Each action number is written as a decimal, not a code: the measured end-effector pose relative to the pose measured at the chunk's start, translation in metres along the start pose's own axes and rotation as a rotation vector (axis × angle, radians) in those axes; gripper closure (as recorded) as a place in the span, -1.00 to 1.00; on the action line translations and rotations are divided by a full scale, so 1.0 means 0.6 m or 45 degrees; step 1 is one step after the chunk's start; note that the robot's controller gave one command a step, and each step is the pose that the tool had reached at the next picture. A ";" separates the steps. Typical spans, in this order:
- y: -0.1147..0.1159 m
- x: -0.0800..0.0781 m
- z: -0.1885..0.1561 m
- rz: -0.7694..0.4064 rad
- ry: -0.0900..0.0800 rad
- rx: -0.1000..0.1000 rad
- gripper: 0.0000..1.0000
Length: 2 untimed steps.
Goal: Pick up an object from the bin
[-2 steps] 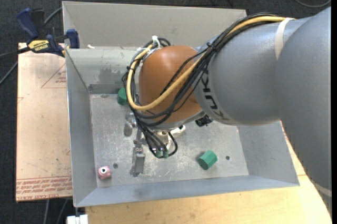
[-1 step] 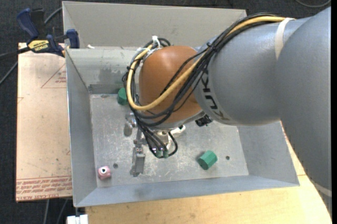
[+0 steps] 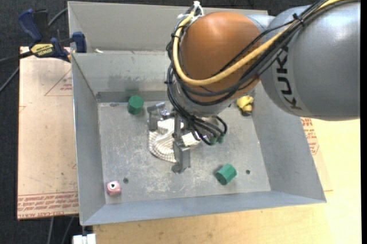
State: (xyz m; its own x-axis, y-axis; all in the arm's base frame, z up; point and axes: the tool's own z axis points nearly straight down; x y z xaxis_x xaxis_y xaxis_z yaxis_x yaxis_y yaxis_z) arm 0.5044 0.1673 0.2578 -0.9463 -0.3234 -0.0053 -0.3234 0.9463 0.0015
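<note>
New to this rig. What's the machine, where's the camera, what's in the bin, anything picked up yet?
One camera looks down into a grey metal bin from above, slightly sideways. The grey and orange bulk is a robot arm reaching in from the right. Its gripper sits low over a white ribbed thing mid-bin; whether it grips it cannot be told. Loose around: a green cylinder, a green block, a small pink cube, and a yellow thing partly behind the arm.
</note>
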 end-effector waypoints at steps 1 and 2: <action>-0.055 -0.016 0.113 0.487 0.005 0.001 -1.00; -0.074 0.023 0.094 -0.119 0.001 0.000 -1.00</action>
State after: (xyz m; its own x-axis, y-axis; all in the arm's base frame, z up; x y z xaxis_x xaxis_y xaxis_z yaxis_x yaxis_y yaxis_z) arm 0.5058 0.1208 0.2012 -0.9118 -0.4106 -0.0044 -0.4106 0.9118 0.0015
